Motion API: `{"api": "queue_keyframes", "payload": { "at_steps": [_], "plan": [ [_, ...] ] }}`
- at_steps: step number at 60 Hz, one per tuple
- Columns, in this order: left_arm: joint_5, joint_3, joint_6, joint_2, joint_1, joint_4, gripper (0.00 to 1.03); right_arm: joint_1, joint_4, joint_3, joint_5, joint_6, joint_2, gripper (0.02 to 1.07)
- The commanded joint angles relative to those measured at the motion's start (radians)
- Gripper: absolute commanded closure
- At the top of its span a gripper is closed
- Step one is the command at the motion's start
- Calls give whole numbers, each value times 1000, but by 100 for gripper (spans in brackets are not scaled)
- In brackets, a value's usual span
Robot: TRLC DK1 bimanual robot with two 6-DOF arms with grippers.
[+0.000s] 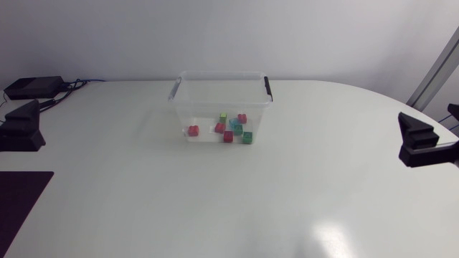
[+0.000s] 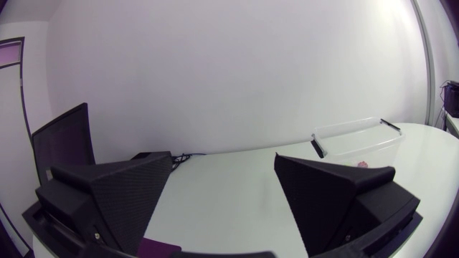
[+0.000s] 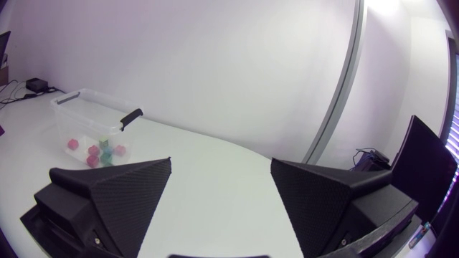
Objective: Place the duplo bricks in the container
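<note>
A clear plastic container [image 1: 221,100] with black handle clips stands at the middle of the table, toward the back. Inside it lie several duplo bricks: a red brick [image 1: 193,130] alone at the left, and a green brick [image 1: 247,137], a teal brick [image 1: 235,126] and more red ones clustered to the right. My left gripper [image 1: 23,125] rests open at the table's left edge, far from the container [image 2: 358,140], with nothing between its fingers [image 2: 122,190]. At the right edge my right gripper [image 1: 418,140] also stands open and holds nothing; the container [image 3: 90,118] is far to its left.
A black box with cables [image 1: 32,87] sits at the back left corner. A dark mat [image 1: 18,208] lies at the front left. White tabletop [image 1: 229,201] stretches between both arms and the container.
</note>
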Motion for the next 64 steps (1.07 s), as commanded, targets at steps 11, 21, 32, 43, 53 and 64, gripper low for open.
{"api": "queue_keyframes", "payload": {
  "at_steps": [11, 21, 32, 43, 53, 64],
  "plan": [
    [25, -134, -30, -106, -12, 38, 4, -11, 44, -145, -29, 53, -103, 7],
    [51, -216, -69, -171, -26, 55, 4, -14, 88, -230, -49, 99, -169, 7],
    [81, -308, -113, -243, -43, 73, 4, -16, 137, -323, -72, 151, -243, 7],
    [111, -403, -159, -318, -60, 93, 4, -19, 187, -421, -95, 205, -319, 7],
    [140, -493, -202, -390, -76, 111, 4, -22, 235, -514, -117, 256, -391, 7],
    [144, -504, -207, -398, -78, 113, 4, -23, 241, -525, -120, 262, -400, 7]
  ]
}}
